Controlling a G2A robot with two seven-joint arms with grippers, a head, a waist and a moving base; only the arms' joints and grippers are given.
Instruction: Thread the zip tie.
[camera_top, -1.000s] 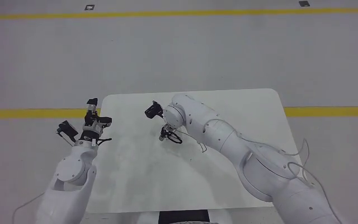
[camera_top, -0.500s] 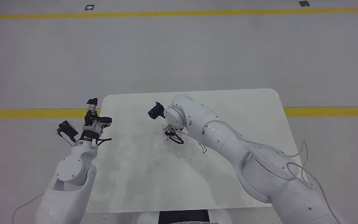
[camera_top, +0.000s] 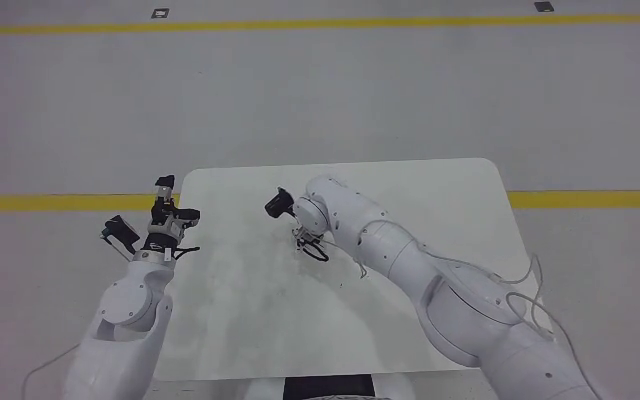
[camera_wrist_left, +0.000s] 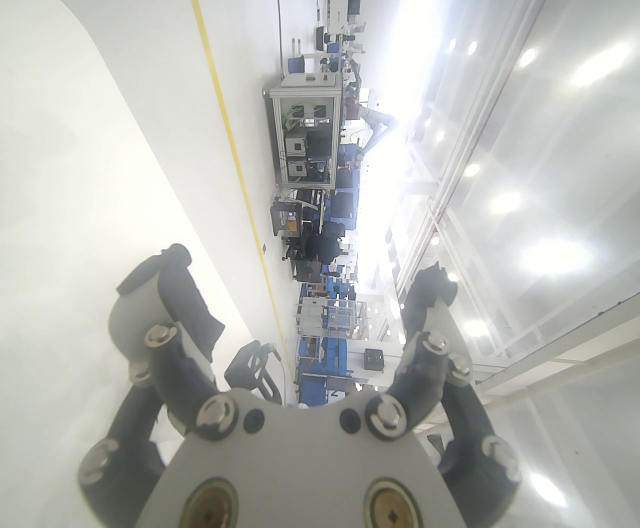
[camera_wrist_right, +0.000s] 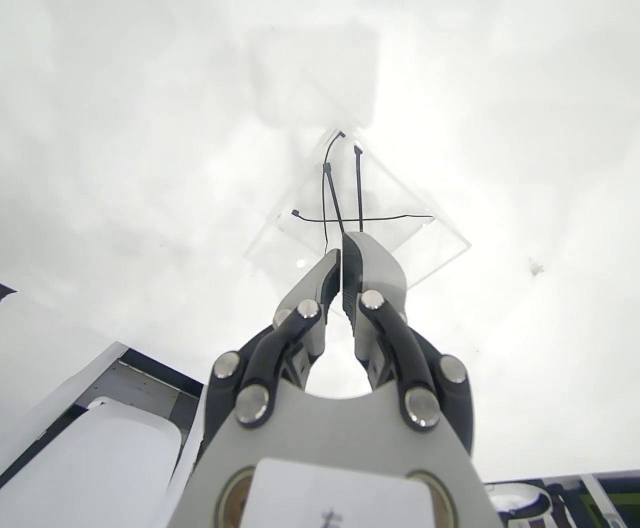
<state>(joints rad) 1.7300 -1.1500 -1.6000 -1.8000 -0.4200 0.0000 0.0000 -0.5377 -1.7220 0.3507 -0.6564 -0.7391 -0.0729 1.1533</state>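
Several black zip ties (camera_wrist_right: 360, 190) lie crossed in a clear flat tray (camera_wrist_right: 442, 247) on the white table (camera_top: 430, 200). My right gripper (camera_wrist_right: 342, 247) is over the tray's near edge, shut on nothing, above the zip ties, which lie in the tray below the fingertips. From above, the right gripper (camera_top: 301, 240) is near the table's middle left. My left gripper (camera_wrist_left: 305, 270) is open and holds nothing. It stays at the table's left edge (camera_top: 165, 205) and points away from the table.
A small white speck (camera_wrist_right: 536, 269) lies on the table beside the tray. The table's right half and front are bare white surface. Yellow floor lines (camera_top: 80, 202) run behind the table.
My right gripper has shifted slightly to the right over the table. The left arm has not moved.
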